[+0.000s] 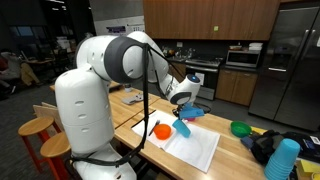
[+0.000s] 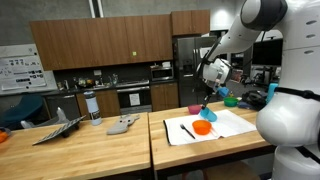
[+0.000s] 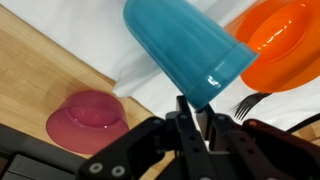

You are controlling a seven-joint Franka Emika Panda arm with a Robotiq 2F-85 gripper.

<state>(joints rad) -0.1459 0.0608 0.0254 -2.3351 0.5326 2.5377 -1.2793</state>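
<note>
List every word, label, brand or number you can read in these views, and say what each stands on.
No text can be read in any view.
The wall poster in an exterior view: it carries print, too small and blurred to read.
The blue cup in the gripper, the orange bowl and the pink bowl: no print shows in the wrist view.

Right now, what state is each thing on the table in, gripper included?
Gripper: shut on the cup's rim.
Cup: lifted, tilted, over the cloth.
Orange bowl: upright, empty, on the cloth.
Cloth: spread flat.
Fork: lying flat on the cloth by the orange bowl.
Pink bowl: off the cloth, beside it; which way up unclear.
</note>
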